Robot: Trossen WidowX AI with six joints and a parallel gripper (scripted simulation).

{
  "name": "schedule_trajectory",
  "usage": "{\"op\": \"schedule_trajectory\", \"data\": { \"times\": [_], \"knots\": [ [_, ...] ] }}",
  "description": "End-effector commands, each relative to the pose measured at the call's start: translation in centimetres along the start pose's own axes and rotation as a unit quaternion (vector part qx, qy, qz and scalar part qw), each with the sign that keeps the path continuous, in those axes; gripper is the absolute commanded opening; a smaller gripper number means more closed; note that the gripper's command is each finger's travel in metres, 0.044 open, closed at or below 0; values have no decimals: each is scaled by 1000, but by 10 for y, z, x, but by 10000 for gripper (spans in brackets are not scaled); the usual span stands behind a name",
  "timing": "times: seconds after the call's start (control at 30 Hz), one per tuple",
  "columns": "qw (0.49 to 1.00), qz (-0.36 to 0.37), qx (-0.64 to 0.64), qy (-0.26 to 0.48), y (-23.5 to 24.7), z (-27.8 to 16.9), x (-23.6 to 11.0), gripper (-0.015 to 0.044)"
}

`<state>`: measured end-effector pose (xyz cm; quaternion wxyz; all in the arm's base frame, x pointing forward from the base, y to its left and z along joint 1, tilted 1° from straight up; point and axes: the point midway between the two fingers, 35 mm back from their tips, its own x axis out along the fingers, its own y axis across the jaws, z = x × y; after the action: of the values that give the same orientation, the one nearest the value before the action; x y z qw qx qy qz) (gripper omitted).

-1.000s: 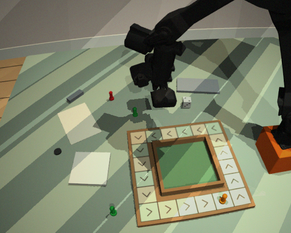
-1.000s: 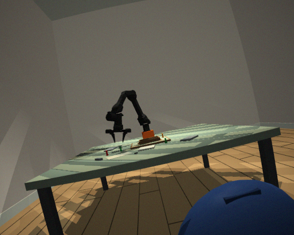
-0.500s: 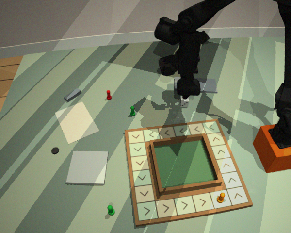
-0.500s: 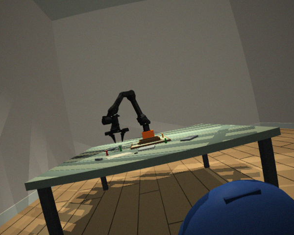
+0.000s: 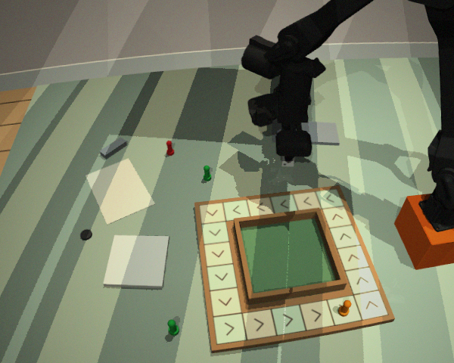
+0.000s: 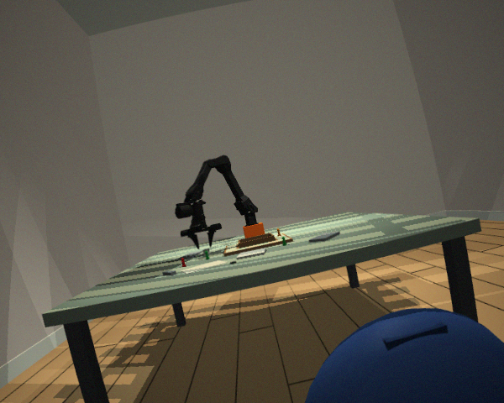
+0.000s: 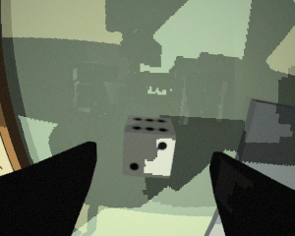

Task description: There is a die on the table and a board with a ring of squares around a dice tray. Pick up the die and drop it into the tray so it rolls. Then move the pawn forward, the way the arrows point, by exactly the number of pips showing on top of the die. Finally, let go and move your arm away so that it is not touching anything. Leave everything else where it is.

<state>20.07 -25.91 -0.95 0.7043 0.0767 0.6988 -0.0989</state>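
A light die (image 5: 287, 162) (image 7: 148, 159) lies on the table behind the board; the wrist view shows a face with two pips and another face with several, partly in shadow. My gripper (image 6: 203, 247) (image 7: 154, 156) is open above the die, with a fingertip on either side of it in the wrist view and bare space between. The arm partly hides the die in the top view. The orange pawn (image 5: 344, 308) (image 6: 279, 232) stands on the front row, one square left of the right corner. The board (image 5: 297, 333) surrounds the empty dice tray (image 5: 244, 258).
A grey slab (image 5: 324, 133) (image 7: 265, 128) lies beside the die. Green pawns (image 5: 206, 172) (image 5: 172, 327), a red pawn (image 5: 169, 148), a grey block (image 5: 113, 147), a cream sheet (image 5: 119, 191), a white slab (image 5: 136, 262) and a black disc (image 5: 85, 234) lie or stand left of the arm.
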Motion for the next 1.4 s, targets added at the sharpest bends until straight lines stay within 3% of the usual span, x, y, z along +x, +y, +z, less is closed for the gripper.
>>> {"op": "schedule_trajectory", "data": {
  "times": [0.0,0.3,0.47,0.77,0.83,0.9,1.27,1.37],
  "knots": [
    [1000,6,-3,4,3,-3,10,275],
    [1000,6,-3,4,3,-3,22,275],
    [1000,6,-3,4,3,-3,22,144],
    [1000,6,-3,4,3,-3,22,84],
    [1000,6,-3,4,3,-3,20,31],
    [1000,6,-3,4,2,-2,10,0],
    [1000,6,-3,4,6,-3,-88,0],
    [1000,6,-3,4,8,-6,-101,0]
  ]
}}
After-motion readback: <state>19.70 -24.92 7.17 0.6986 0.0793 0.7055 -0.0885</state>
